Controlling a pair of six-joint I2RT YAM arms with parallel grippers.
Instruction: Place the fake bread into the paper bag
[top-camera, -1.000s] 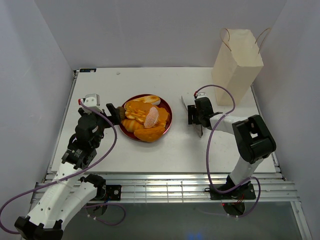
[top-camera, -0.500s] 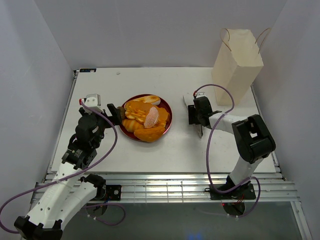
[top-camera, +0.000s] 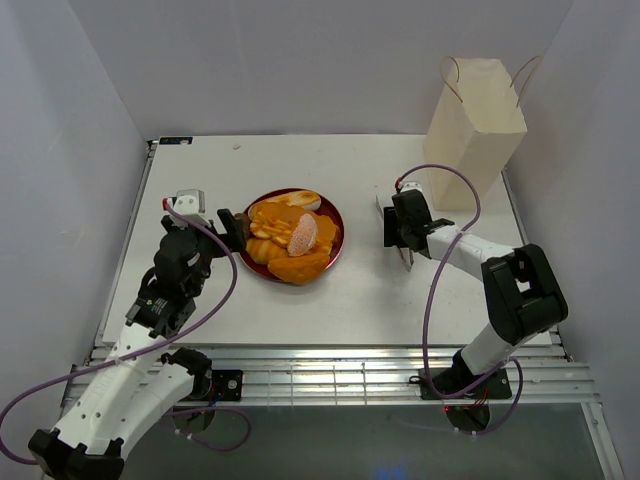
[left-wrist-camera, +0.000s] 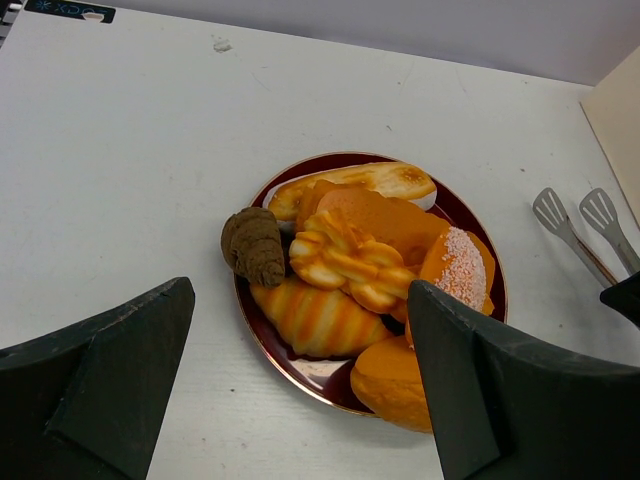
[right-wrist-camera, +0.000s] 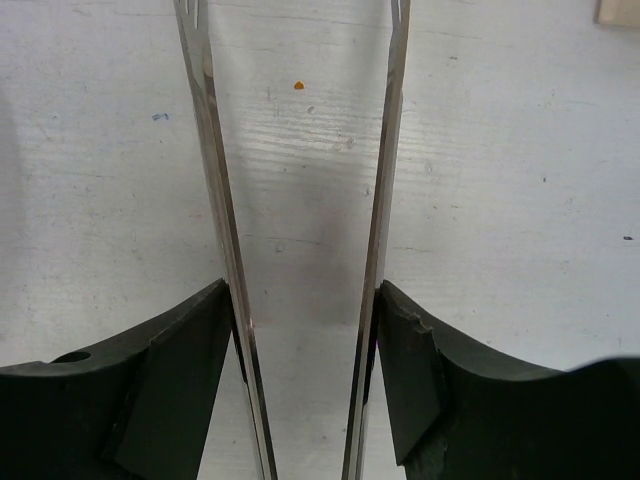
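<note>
Right gripper (right-wrist-camera: 305, 330) closed on shiny tongs (right-wrist-camera: 214, 200), one black finger (right-wrist-camera: 170, 370) pressed against the outside of each thin arm. Arms spreading wider farther away, over white table (right-wrist-camera: 500, 200). Tiny orange speck (right-wrist-camera: 298, 85) in between.

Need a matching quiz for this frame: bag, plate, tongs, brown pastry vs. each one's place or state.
1. paper bag
2. plate
3. tongs
4. brown pastry

A. between the right pincer's fingers
B. dark red, piled with fake bread
C. upright, far right corner
D. overhanging the plate's rim

Pairs: 1-C, 2-B, 3-A, 4-D
</note>
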